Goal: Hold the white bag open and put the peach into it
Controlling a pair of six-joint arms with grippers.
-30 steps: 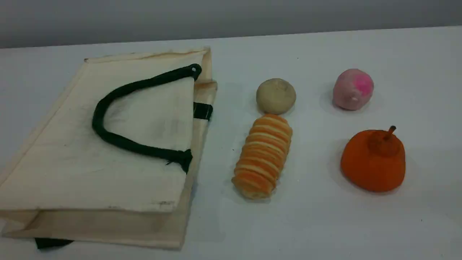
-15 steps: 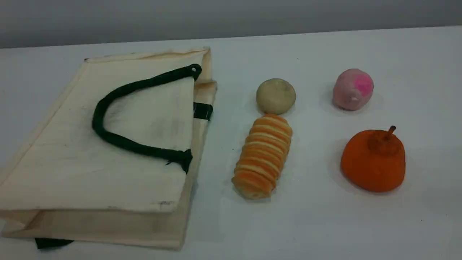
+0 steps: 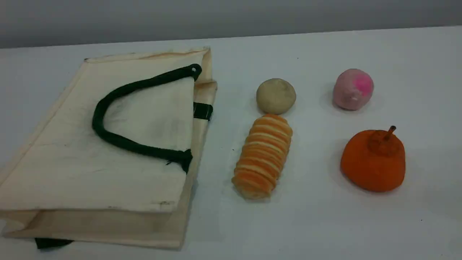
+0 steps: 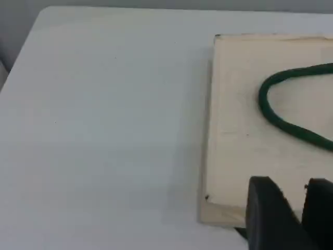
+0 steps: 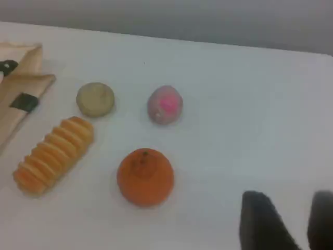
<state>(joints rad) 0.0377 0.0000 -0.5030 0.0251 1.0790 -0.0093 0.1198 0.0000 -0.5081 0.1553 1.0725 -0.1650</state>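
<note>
The white bag (image 3: 90,173) lies flat and folded on the table's left side, its dark green rope handle (image 3: 104,108) looped on top. The peach (image 3: 353,89), pale pink with a magenta patch, rests at the back right, far from the bag. Neither arm shows in the scene view. In the left wrist view my left gripper (image 4: 301,208) hovers over the bag's (image 4: 244,120) near corner, a narrow gap between its fingers and nothing in it. In the right wrist view my right gripper (image 5: 302,224) hangs well to the right of the peach (image 5: 165,104), open and empty.
A beige ball (image 3: 275,96) and a striped orange bread roll (image 3: 262,156) lie between the bag and the peach. An orange stemmed fruit (image 3: 373,160) sits in front of the peach. The table's far edge (image 3: 325,32) runs behind them.
</note>
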